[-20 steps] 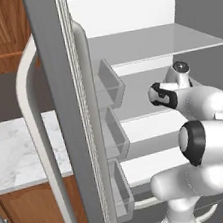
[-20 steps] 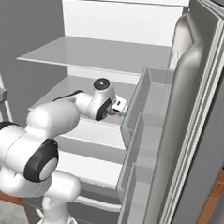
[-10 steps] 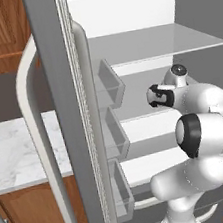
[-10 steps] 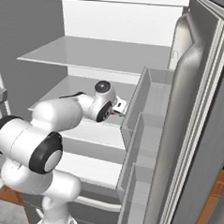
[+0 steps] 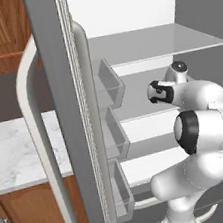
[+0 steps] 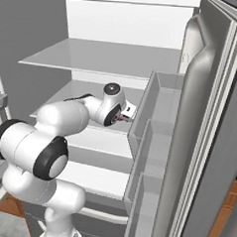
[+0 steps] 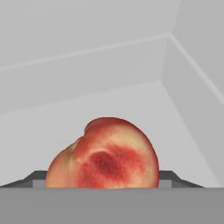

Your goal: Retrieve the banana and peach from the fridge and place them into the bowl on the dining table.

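Note:
The fridge (image 6: 214, 121) stands open, with its white shelves (image 6: 94, 59) bare. My arm reaches in over the middle shelf (image 5: 140, 86). The peach (image 7: 105, 153), red-orange with a dark red blotch, sits low and very close in the hand view, and the dark fingertips (image 7: 35, 177) press against its two sides. In the right base view a bit of the peach (image 6: 122, 117) shows red at my gripper (image 6: 125, 114), near the shelf's right end. My gripper is shut on the peach. The bowl and the dining table are out of view.
The left fridge door (image 5: 55, 91), with its long white handle (image 5: 37, 144) and door bins (image 5: 110, 83), stands close to the arm's left. The right door's bins (image 6: 155, 122) are just right of the hand. A marble counter (image 5: 14, 158) on wooden cabinets lies beyond the left door.
The arm's elbow has risen a little and the hand has shifted slightly to the right along the middle shelf. The fridge doors have not moved.

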